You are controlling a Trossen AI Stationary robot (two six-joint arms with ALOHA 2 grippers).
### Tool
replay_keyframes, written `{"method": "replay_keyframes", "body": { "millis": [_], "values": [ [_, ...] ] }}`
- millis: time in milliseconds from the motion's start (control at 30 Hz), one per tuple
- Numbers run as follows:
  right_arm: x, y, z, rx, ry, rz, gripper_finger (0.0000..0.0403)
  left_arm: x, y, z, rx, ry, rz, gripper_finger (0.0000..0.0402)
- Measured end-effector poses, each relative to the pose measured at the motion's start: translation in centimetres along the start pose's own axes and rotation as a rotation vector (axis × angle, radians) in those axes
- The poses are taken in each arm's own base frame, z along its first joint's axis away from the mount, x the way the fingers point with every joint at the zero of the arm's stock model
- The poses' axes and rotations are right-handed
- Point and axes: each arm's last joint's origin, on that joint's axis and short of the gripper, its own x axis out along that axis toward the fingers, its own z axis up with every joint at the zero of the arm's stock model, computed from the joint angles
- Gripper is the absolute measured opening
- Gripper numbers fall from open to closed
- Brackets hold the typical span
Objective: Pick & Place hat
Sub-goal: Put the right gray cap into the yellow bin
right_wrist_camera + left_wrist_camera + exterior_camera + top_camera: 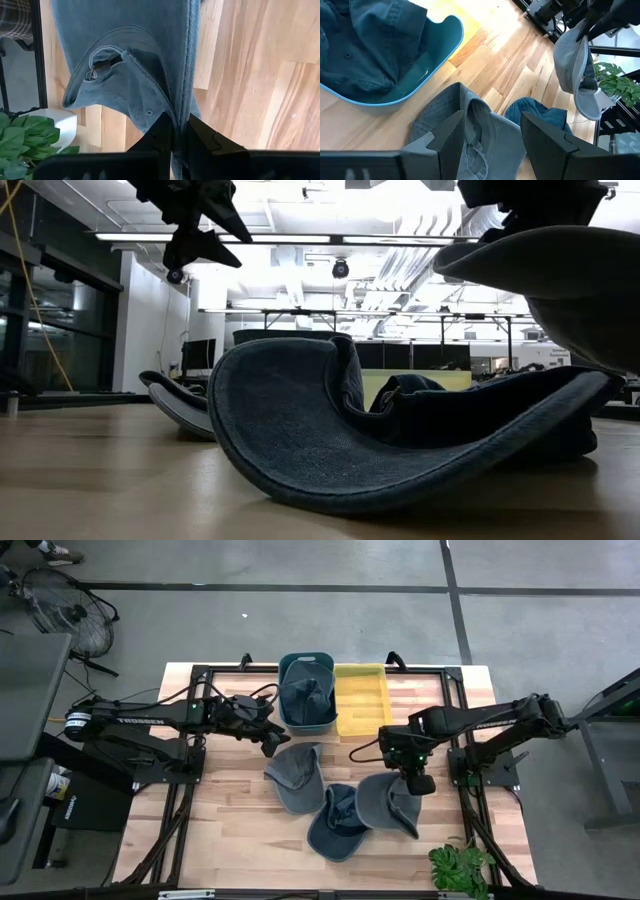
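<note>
My right gripper (420, 783) is shut on a grey-blue hat (388, 805) over the table's right half. In the low view that hat (560, 280) hangs clear of the wood. Two more hats lie on the table, one (295, 778) left of centre and a darker one (338, 822) nearer the front edge. My left gripper (272, 747) hovers open above the left hat (470, 135), touching nothing. Another hat (305, 695) lies in the teal bin (325, 661). My right gripper pinches an edge of the hat's cloth (186, 107) between its two shut fingers, coming from above and pointing steeply down. The hat hangs below the fingers, lifted clear of the table, its back strap opening (105, 62) showing in the wrist view.
A yellow bin (361, 700) stands right of the teal bin at the table's far side. A potted plant (460, 868) sits at the near right corner. Black frame rails run along both sides of the table.
</note>
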Motion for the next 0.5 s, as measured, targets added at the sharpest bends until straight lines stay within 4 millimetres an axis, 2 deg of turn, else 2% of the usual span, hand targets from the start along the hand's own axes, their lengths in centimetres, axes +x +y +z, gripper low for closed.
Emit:
{"method": "replay_keyframes", "body": {
  "millis": [500],
  "values": [
    [-0.28, 0.06, -0.17, -0.002, -0.012, -0.003, 0.0024, 0.00, 0.00, 0.00, 0.001, 0.000, 0.000, 0.0191]
  ]
}}
